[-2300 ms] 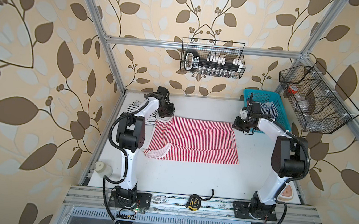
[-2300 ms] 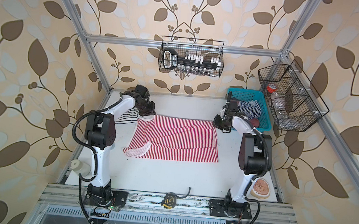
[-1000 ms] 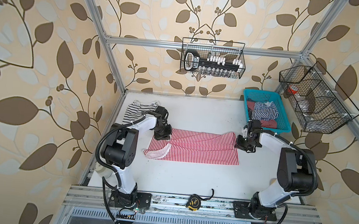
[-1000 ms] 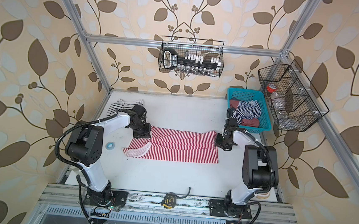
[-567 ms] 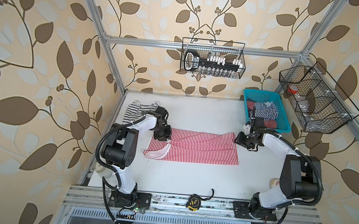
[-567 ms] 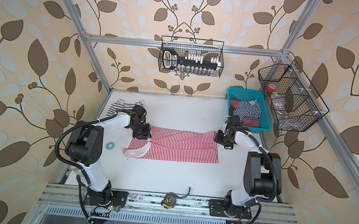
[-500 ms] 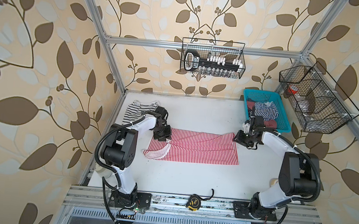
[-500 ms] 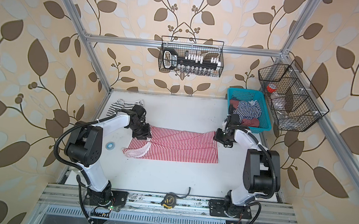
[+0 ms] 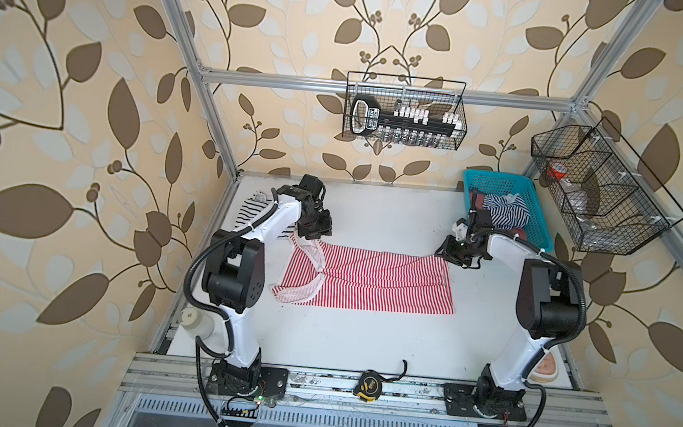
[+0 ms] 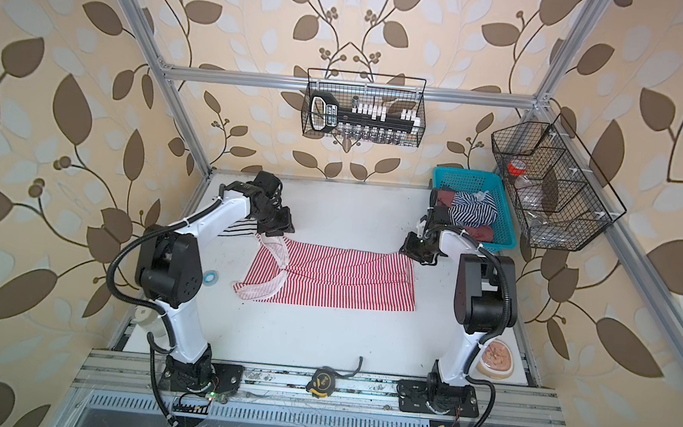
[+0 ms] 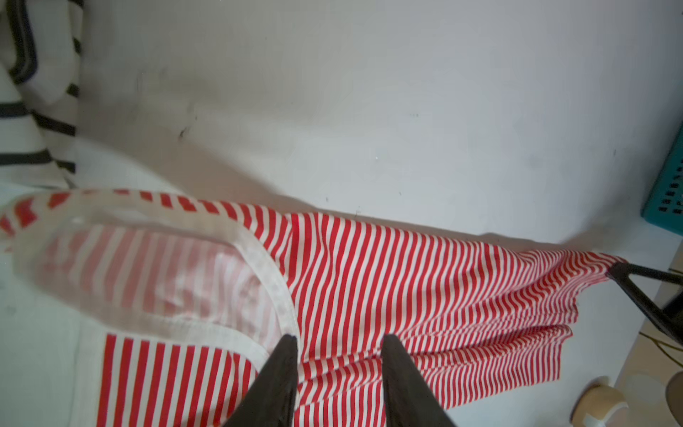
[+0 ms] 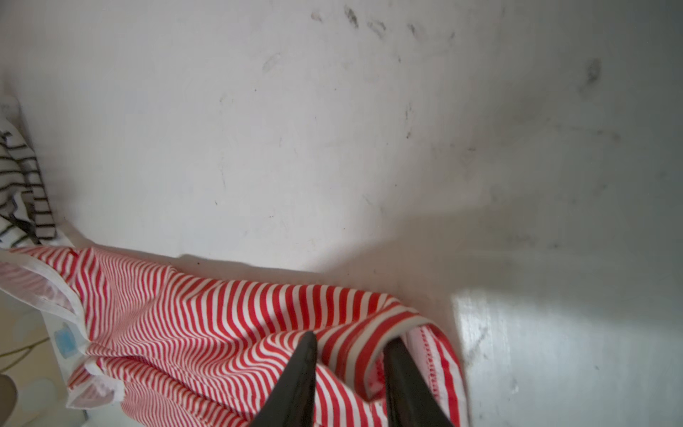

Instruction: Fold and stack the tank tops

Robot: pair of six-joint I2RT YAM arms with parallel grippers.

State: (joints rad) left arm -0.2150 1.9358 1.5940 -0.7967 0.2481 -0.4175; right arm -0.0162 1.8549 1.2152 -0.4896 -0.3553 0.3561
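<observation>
The red-and-white tank top point(image 9: 368, 279) point(image 10: 334, 280) lies folded lengthwise across the middle of the table, straps to the left. My left gripper point(image 9: 313, 237) point(image 11: 338, 338) hovers open over its far left corner, jaws apart above the cloth by the white trim. My right gripper point(image 9: 449, 254) point(image 12: 351, 338) is closing on a raised fold of the hem at the far right corner. The black-and-white tank top point(image 9: 250, 213) point(image 11: 29, 129) lies at the far left, partly under the left arm. A navy-and-white tank top point(image 9: 506, 211) point(image 10: 473, 212) sits crumpled in the turquoise basket point(image 9: 496, 179).
A tape measure point(image 9: 368, 385) lies on the front rail. A blue tape roll point(image 10: 211, 277) lies left of the red top, and a white bottle point(image 9: 196, 322) stands at the front left. Wire baskets hang on the back wall point(image 9: 404, 111) and right wall point(image 9: 600, 193).
The left gripper has opened and drawn back a little from the strap end. The right gripper has shifted slightly back and left along the hem corner, which now stands lifted.
</observation>
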